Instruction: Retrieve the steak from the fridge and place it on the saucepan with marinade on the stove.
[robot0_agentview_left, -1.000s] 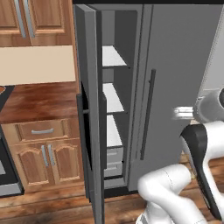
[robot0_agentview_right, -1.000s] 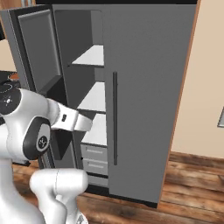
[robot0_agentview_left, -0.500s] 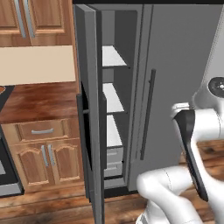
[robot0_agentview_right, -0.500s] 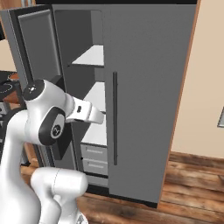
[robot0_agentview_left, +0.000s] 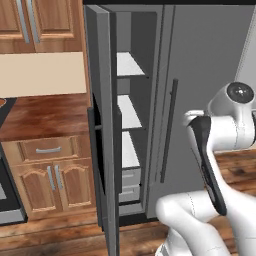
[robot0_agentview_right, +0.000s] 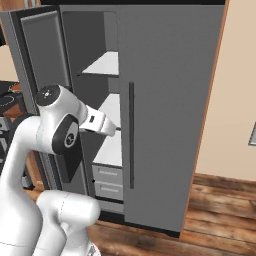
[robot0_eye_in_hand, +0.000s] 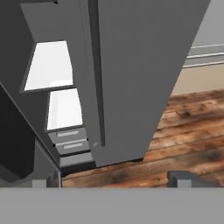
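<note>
Arm swung rightward; grey fridge (robot0_agentview_left: 200, 75) left door open.

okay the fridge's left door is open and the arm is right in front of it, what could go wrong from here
1. The steak isn't visible on the white shelves; reaching in blind may waste a move.
2. The left door stands edge-on beside a narrow opening, so the arm's elbow could knock it while entering.
3. In the hand view the jaws, wide open, face the closed right door and the wooden floor, not the shelves; the hand probably needs to turn before reaching, or it may hit that door.
</note>
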